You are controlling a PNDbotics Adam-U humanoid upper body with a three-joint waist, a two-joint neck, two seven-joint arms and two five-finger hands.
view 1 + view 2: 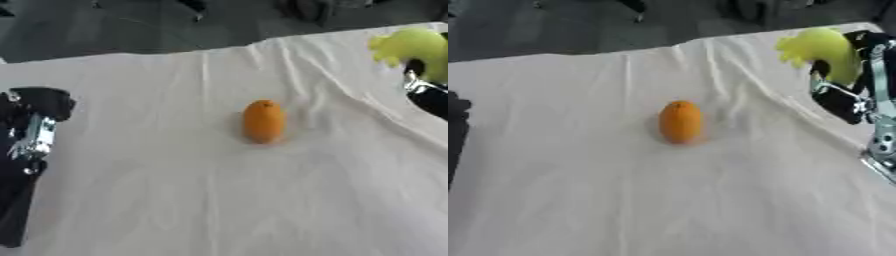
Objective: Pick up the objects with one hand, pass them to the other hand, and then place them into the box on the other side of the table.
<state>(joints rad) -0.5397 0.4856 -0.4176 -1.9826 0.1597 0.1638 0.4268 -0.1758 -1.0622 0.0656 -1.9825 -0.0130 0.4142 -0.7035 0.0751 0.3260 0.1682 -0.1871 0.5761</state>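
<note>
1 orange fruit (263, 121) lies on the white cloth (175, 200); right robot hand (846, 95) grips 1 yellow-green object (820, 50).

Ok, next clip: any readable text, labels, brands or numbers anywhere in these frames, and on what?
None can be read.
Orange fruit: plain skin, no sticker or mark.
Yellow-green object held in the right hand: no writing visible.
White cloth on the table: unprinted.
Left hand at the left edge: black and silver parts, no legible marking.
Dark shapes along the far edge: too blurred to show any text.
</note>
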